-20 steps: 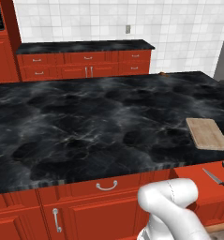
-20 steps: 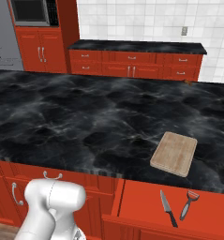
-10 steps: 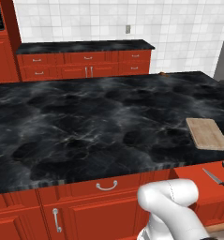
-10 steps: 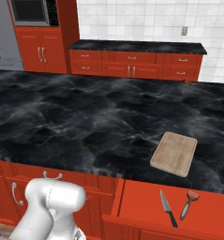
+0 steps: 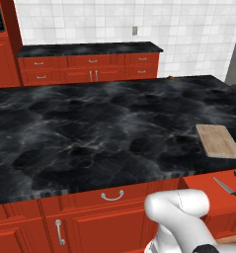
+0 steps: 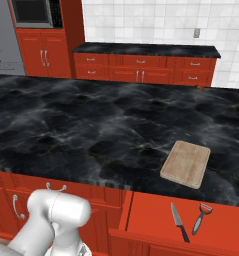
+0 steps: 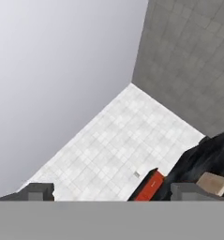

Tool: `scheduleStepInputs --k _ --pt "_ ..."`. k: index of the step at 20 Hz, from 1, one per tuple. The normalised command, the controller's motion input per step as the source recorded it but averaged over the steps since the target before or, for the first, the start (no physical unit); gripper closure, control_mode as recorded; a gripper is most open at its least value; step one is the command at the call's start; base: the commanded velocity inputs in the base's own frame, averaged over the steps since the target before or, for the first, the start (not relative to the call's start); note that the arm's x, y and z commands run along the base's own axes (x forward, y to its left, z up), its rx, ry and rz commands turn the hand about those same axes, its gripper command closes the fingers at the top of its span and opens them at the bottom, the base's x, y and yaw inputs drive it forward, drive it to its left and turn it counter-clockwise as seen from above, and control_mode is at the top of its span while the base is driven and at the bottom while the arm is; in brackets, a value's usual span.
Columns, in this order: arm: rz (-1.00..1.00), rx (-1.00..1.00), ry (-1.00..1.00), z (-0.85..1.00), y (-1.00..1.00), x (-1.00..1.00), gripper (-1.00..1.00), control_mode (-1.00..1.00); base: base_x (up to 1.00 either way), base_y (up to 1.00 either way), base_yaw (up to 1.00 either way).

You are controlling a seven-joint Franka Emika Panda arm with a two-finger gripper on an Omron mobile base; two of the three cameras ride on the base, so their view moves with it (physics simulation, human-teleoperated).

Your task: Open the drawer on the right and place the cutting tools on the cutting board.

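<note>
**Drawer Is Open, Tools Wait Inside**

Only the arm has moved a little since the earlier pictures: the board, the drawer and the two tools all sit in the same spots.

Pulled out from under the counter on the right is the drawer [image 6: 156,215]. It is open so the robot can reach in from above. Inside it lie two cutting tools, side by side but not touching. One is a knife [image 6: 179,222] with a silver blade and a black handle. The other is a peeler [image 6: 200,218] with a grey top and a dark handle.

One cutting board [image 6: 186,163] lies flat on the black counter [image 6: 81,125], near the front edge and just behind the open drawer. It is bare, so both tools are not yet on it. I think it sits close so the trip is short.

In the hand view the gripper [image 7: 113,192] points up toward the far wall and ceiling, away from the drawer. Its two dark tips stand wide apart with nothing between them. I think it must turn down toward the knife next.
</note>
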Motion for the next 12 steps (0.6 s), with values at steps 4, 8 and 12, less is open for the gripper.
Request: scheduleStepInputs --k 4,8,12 --pt "0.00 -0.11 0.28 0.63 0.38 0.14 -1.00 -1.00 0.00 0.00 0.00" --pt "0.00 -0.11 0.42 0.56 0.33 0.32 -1.00 -1.00 0.00 0.00 0.00" --pt "0.00 -0.10 0.48 0.56 0.24 0.46 -1.00 -1.00 0.00 0.00 0.00"
